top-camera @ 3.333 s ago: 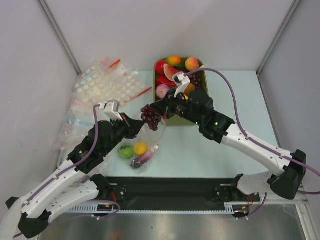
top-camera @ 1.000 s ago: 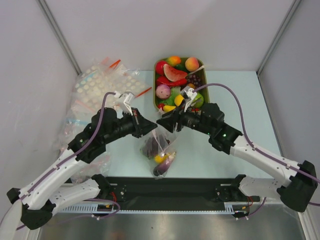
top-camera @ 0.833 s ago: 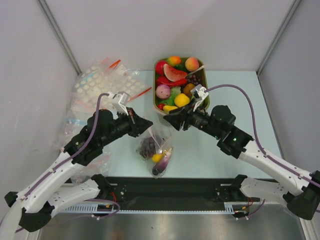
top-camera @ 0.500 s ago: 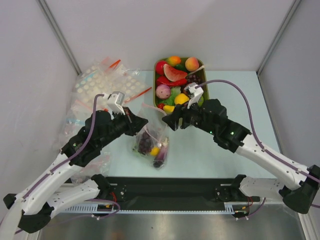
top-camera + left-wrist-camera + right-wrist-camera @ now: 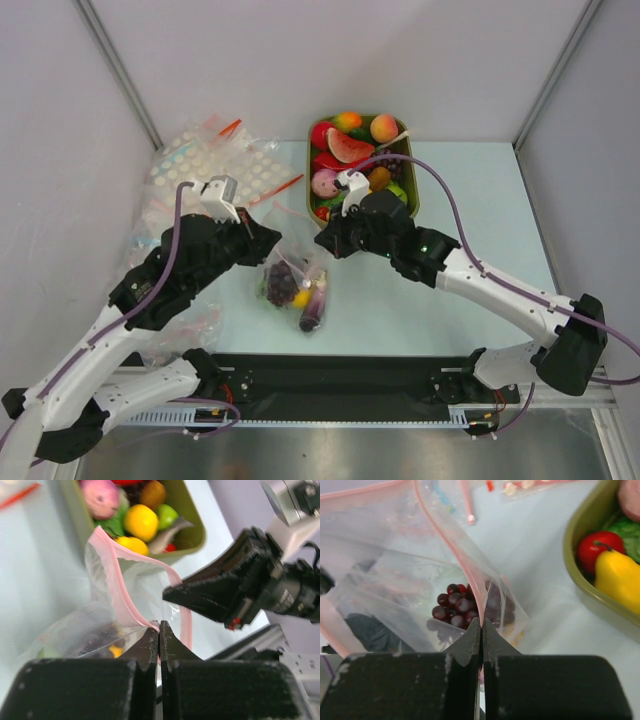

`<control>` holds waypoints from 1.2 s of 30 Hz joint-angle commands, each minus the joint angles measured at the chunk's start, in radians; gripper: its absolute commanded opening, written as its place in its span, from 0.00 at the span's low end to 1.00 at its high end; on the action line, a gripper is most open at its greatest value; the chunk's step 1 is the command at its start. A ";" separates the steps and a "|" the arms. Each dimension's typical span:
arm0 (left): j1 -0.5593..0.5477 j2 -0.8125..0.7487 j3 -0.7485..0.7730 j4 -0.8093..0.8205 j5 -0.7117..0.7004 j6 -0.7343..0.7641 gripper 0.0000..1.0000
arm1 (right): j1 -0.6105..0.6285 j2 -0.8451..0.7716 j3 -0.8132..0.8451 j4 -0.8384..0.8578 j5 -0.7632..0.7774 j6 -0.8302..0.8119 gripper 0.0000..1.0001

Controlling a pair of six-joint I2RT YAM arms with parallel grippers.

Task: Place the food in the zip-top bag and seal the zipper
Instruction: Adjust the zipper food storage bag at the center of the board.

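The bag (image 5: 295, 282) lies between my arms, just near and left of the tub (image 5: 413, 188), with grapes (image 5: 454, 602) and other food sagging in its near end. Its zipper (image 5: 119, 592) gapes in the middle. The left gripper (image 5: 159, 628) is clamped on its left lip and the right gripper (image 5: 481, 623) on its right, both with jaws pressed together on the plastic. My worry is that pulling too hard slips the thin zipper out of a pinch, so the mouth drops and food rolls out. A twist would stop the tracks mating.
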 commanded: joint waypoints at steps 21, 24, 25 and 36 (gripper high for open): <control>0.005 0.232 -0.086 0.204 -0.199 0.005 0.00 | -0.166 0.092 -0.170 0.282 -0.143 0.090 0.60; 0.004 0.218 -0.106 0.219 -0.189 0.013 0.00 | -0.170 0.071 -0.182 0.286 -0.129 0.073 0.63; 0.004 0.201 -0.115 0.228 -0.179 0.013 0.00 | -0.170 0.052 -0.187 0.290 -0.122 0.071 0.64; 0.004 0.106 -0.236 0.340 -0.212 -0.026 0.00 | -0.225 -0.005 -0.181 0.322 -0.049 0.073 0.88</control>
